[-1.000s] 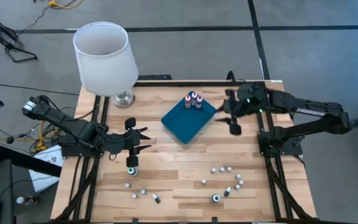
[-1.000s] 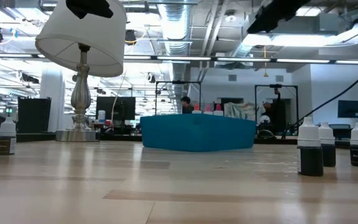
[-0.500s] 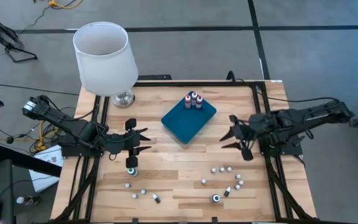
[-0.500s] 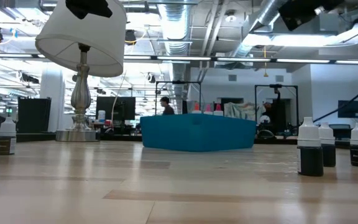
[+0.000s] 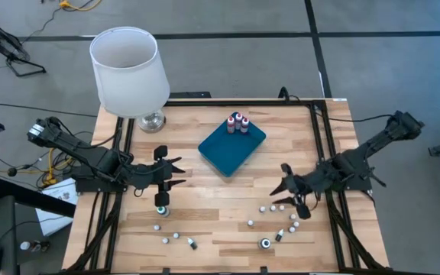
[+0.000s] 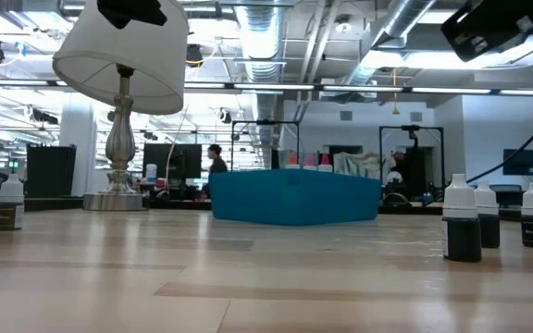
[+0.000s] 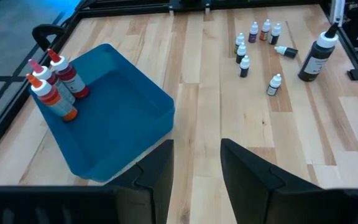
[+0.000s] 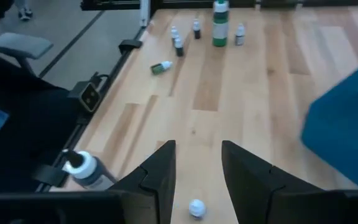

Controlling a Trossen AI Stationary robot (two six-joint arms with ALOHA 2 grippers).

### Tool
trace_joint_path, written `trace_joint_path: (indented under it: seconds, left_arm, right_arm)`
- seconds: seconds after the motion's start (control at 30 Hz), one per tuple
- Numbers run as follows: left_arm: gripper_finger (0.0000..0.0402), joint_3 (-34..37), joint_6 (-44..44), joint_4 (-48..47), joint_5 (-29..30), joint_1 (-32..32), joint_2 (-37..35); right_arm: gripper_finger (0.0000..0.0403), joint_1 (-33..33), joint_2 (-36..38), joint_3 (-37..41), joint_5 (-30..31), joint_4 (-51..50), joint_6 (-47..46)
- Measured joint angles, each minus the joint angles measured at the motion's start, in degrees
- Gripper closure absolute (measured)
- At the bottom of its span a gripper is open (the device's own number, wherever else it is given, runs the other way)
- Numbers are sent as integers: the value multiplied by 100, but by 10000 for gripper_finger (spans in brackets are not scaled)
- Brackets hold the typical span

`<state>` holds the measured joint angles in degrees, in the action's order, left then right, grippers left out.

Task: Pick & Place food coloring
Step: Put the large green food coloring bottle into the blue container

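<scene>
**Lining up on a loose bottle**

The right gripper [image 5: 287, 197] hovers over the cluster of small bottles [image 5: 279, 213] near the table's front right, its fingers [image 8: 157, 177] parted and holding nothing. In the right wrist view one white-capped bottle [image 8: 196, 207] sits just ahead of the fingertips, almost centred in the gap — it looks like the pick in hand.

To do it well, I would judge:
- Keep that cap centred between the fingers while descending; the bottles are tiny and stand close, so a skewed approach could knock a neighbour over.
- Close low on the body, not the cap.
- Carry it to the tray [image 5: 221, 152], where three red-capped bottles [image 5: 237, 122] already stand in the far corner.

The left gripper [image 5: 176, 173] waits — fingers apart, empty — near the tray's left side, above a larger bottle [image 5: 161, 208].
</scene>
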<state>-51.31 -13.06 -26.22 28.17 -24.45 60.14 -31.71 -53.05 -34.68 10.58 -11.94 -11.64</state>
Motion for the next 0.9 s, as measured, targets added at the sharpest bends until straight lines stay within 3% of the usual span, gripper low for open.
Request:
trace_joint_path:
  seconds: [0.23, 0.4, 0.7, 0.9]
  left_arm:
    - [276, 253, -9, -150, -932, -4, -2]
    - [276, 611, -656, -224, -1603, -22, 0]
    - [276, 734, -1592, -424, -2035, -497, -2]
    - [276, 737, -2300, -889, -1999, -926, -2]
  right_arm:
    - [285, -647, -562, 2, 333, 582, 3]
    - [285, -903, -753, 3, 690, 695, 0]
    - [285, -942, -773, 3, 801, 771, 4]
    - [285, -942, -773, 3, 959, 771, 11]
